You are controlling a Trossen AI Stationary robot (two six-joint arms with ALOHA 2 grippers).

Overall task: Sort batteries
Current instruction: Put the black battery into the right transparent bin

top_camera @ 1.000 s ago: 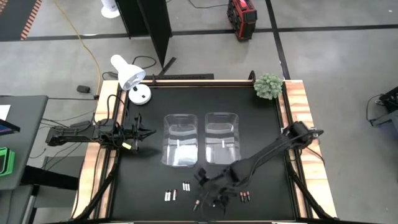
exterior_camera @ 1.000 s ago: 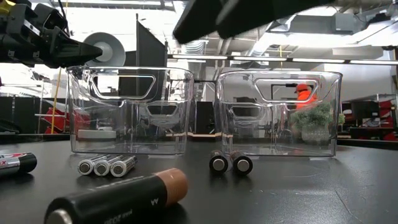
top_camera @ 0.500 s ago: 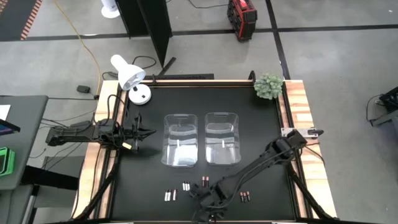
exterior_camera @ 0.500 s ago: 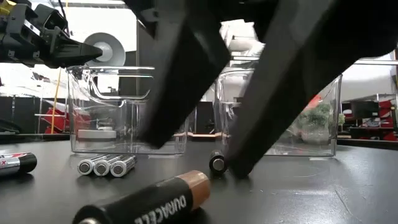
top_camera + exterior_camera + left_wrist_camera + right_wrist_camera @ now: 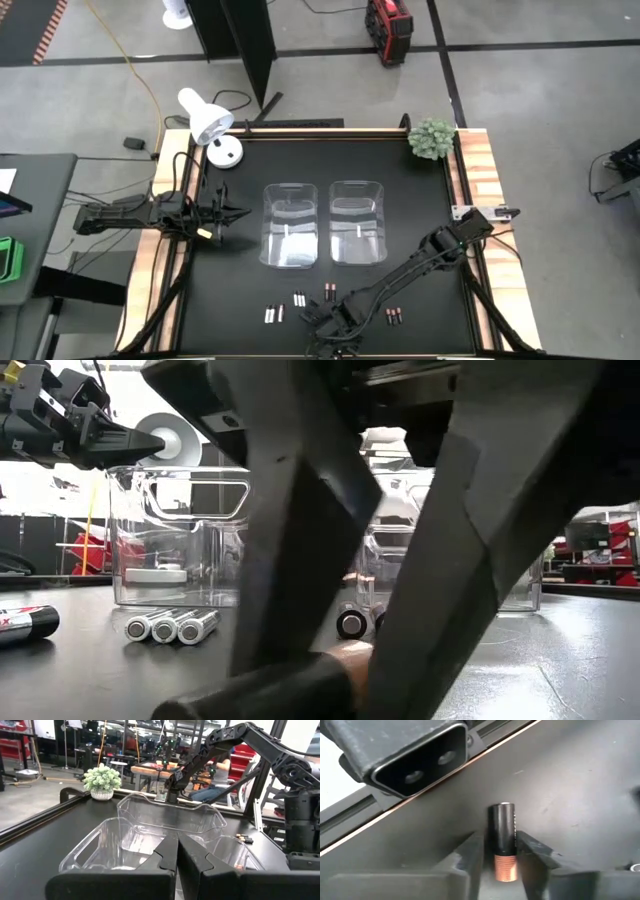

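Right gripper (image 5: 502, 855) straddles a dark battery with a copper-orange end (image 5: 502, 840) that lies on the black counter (image 5: 240, 280) near its front edge; the fingers (image 5: 470, 857) stand just beside it on either side, and whether they already pinch it cannot be told. In the low view those fingers fill most of the frame and cover part of the battery.

Other batteries lie along the same front strip: three silver ones (image 5: 170, 626) side by side, two dark ones (image 5: 352, 623) seen end-on and partly hidden behind a finger, and one with red print (image 5: 25, 623) cut off at the edge.

Behind them stand two clear plastic bins side by side, the left bin (image 5: 290, 238) and the right bin (image 5: 357, 235). Each shows a small pale streak on its floor, too small to identify.

Left gripper (image 5: 176, 851) hangs clenched, holding nothing, above the counter's left side, well apart from the batteries.
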